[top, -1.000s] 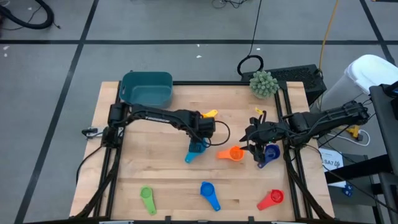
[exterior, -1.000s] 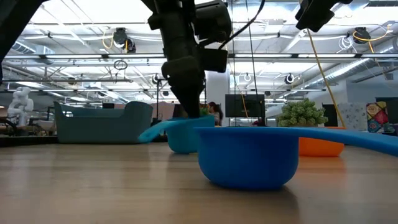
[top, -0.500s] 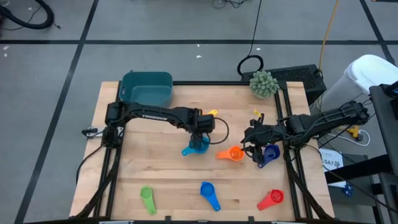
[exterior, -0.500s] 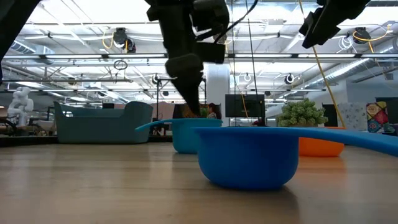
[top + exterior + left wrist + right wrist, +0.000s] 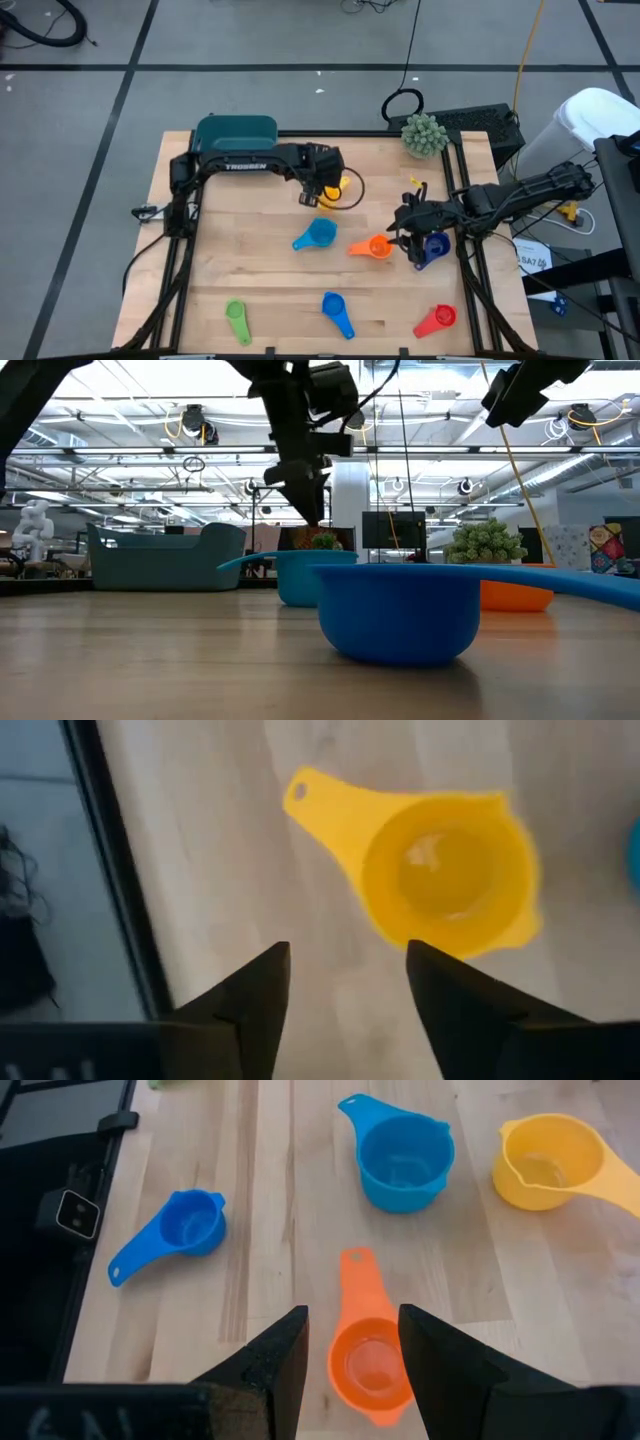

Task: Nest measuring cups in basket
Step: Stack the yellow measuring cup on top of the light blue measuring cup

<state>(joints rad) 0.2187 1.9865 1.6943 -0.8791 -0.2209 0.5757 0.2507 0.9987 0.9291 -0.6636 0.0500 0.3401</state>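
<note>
I have the left gripper [image 5: 318, 190] poised over the yellow cup [image 5: 440, 880], fingers spread and holding nothing.

The right gripper [image 5: 408, 232] hangs near the orange cup [image 5: 368, 1352], fingers parted and holding nothing. The light blue cup [image 5: 316, 236] sits on the table [image 5: 270, 280] beside the orange one; the dark purple-blue cup [image 5: 434, 246] lies under the right arm. Green [image 5: 236, 318], blue [image 5: 336, 310] and red [image 5: 438, 320] cups line the near edge. The teal basket [image 5: 236, 138] is at the far left corner, with no cups visible inside.
</note>
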